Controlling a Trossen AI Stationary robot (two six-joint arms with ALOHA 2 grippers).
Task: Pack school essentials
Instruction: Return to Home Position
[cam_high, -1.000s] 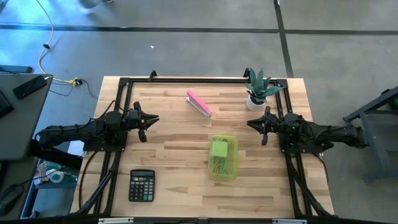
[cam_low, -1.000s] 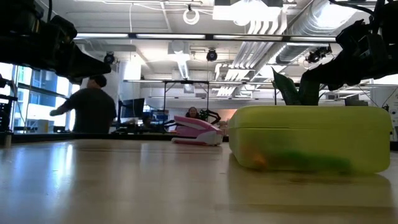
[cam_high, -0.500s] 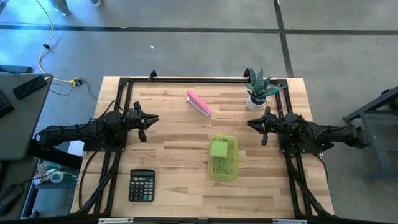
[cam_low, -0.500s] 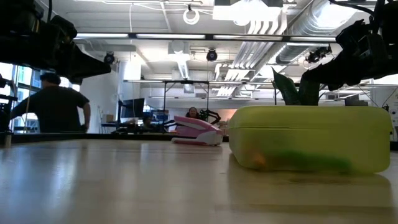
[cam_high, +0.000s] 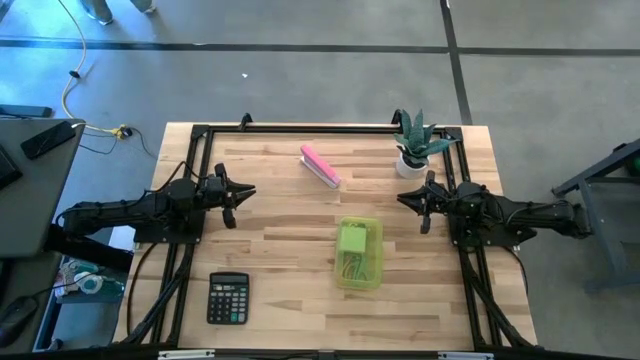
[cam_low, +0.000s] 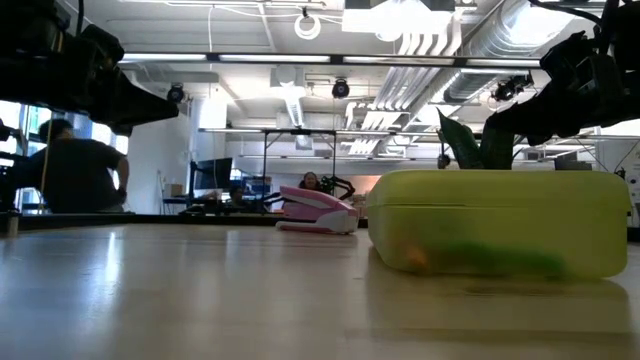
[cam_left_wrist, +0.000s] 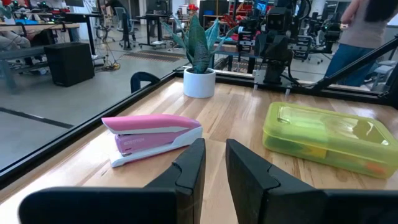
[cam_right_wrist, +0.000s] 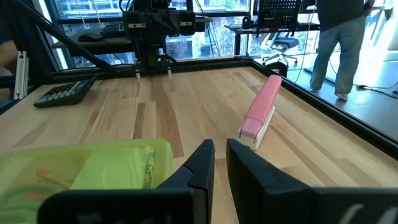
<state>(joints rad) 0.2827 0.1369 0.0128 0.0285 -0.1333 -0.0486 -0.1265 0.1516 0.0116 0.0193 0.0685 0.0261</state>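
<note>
- The black calculator (cam_high: 228, 298) lies nearest the front edge of the wooden counter (cam_high: 280, 250), on its left side, flat and well apart from everything else
- A little deeper and right of centre lies the yellow-green supply box (cam_high: 360, 253), lid down, long side running front to back; it touches nothing but the counter
- The stationery (cam_high: 352, 266) is inside that box: through the see-through lid and wall it shows as a green square pad and a bundle of thin coloured things
- At mid-depth the left claw (cam_high: 245, 192) hangs above the counter's left side, pointing inward; the left wrist view shows its fingers (cam_left_wrist: 189, 168) drawn close, with a narrow slit between them and nothing in it
- Level with it on the right side, the right claw (cam_high: 405, 198) points inward toward the left one, just behind the box and apart from it; its fingers (cam_right_wrist: 202, 165) are likewise narrow and grip nothing
- Farther back, near the centre, the pink stapler (cam_high: 320, 166) lies slanted on the wood, apart from both claws
- At the far right corner a potted plant (cam_high: 415, 145) stands upright in a white pot, just behind the right claw
- Beyond the counter, the low view shows a person (cam_low: 70, 170) in a dark top at the room's left
</note>
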